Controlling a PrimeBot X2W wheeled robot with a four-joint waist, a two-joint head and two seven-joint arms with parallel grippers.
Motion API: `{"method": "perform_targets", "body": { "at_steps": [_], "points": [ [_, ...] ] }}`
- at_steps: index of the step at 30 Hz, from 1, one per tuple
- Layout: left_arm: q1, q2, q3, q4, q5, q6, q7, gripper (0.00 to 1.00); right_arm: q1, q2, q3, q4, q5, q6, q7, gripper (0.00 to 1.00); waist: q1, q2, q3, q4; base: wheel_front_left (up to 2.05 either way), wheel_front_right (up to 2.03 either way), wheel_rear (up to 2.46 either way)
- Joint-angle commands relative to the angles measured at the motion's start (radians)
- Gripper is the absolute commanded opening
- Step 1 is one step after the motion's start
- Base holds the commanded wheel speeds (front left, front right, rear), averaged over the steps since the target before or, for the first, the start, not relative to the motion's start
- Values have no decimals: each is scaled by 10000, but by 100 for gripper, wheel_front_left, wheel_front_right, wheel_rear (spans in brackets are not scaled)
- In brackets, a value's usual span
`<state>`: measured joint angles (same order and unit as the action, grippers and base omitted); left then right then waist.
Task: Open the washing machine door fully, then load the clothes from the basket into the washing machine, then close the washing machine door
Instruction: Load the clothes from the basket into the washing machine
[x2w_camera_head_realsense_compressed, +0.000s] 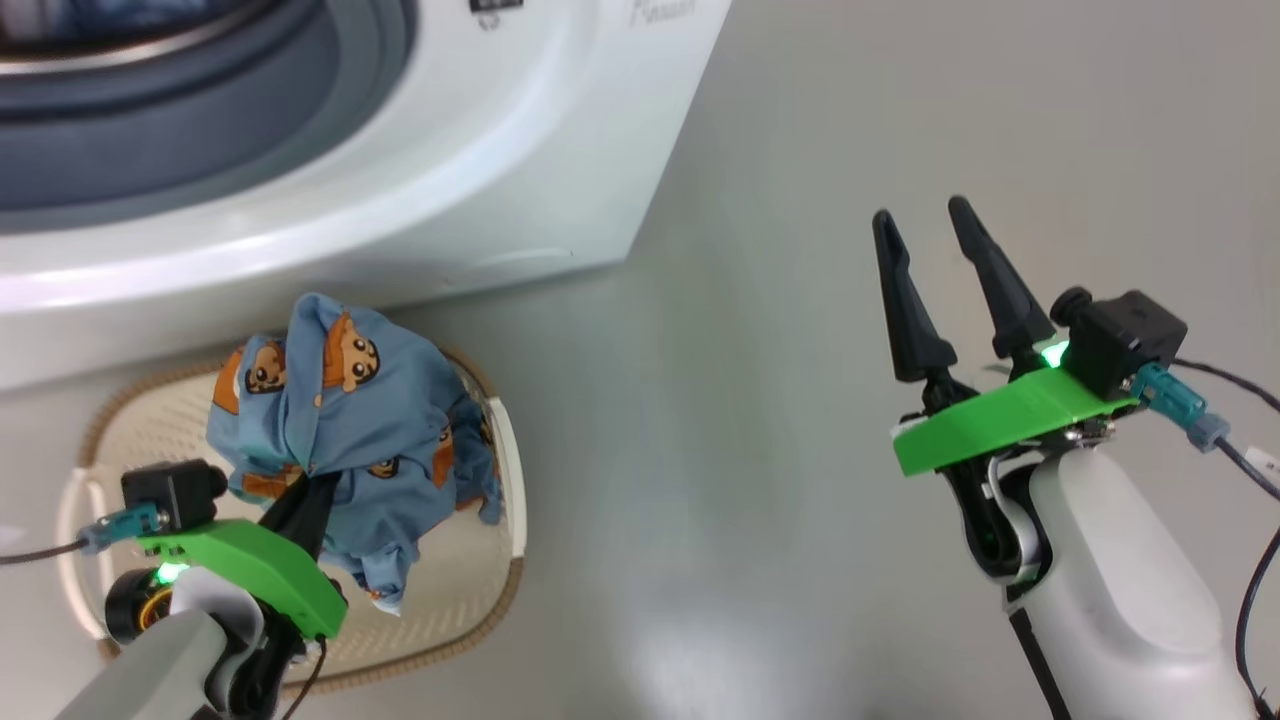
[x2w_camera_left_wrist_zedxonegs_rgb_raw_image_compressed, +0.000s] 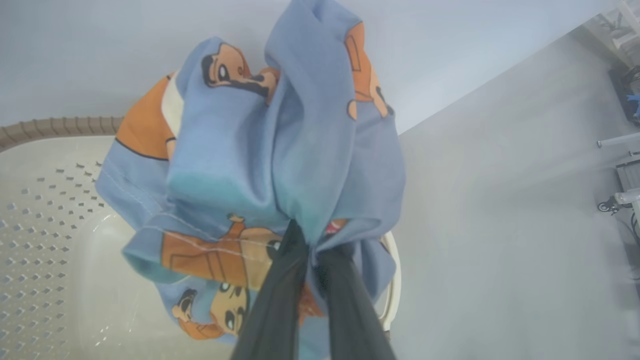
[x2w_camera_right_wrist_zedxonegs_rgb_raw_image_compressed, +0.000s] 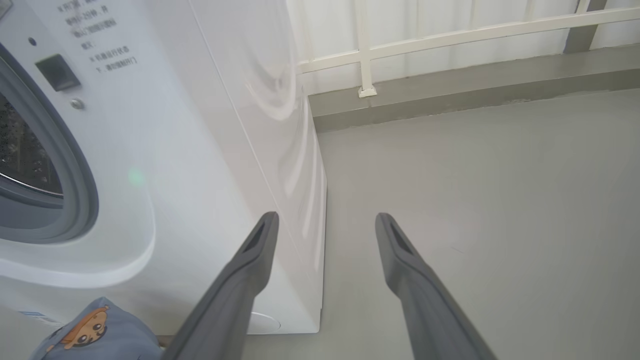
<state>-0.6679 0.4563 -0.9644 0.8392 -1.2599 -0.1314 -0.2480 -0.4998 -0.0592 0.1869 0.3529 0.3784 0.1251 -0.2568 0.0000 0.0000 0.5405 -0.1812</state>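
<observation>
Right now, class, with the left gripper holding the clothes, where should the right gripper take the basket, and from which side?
Probably the white side handle of the basket, on the side facing the open right gripper. It is a thin bar standing off the rim, so the jaws can straddle it from above and from the right, away from the clothes pinched by the left gripper.

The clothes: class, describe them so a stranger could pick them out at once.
Find the white washing machine. On the floor before it sits a cream perforated basket; the left claw pinches the clothes over it. Only they are blue, with orange-brown bears.
</observation>
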Motion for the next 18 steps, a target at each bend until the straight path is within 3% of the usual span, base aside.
{"method": "perform_targets", "body": {
  "at_steps": [1,18],
  "points": [
    [337,384,562,-301,235,8,-133,0,370,89,92,-119,-6,56,-49,100,0,0,-1212,298,0,0,0],
    [3104,-512,4433,-3244,2959,8,-136,0,1725,-350,13,527,241,56,-49,100,0,0,-3967,902,0,0,0]
  ]
}}
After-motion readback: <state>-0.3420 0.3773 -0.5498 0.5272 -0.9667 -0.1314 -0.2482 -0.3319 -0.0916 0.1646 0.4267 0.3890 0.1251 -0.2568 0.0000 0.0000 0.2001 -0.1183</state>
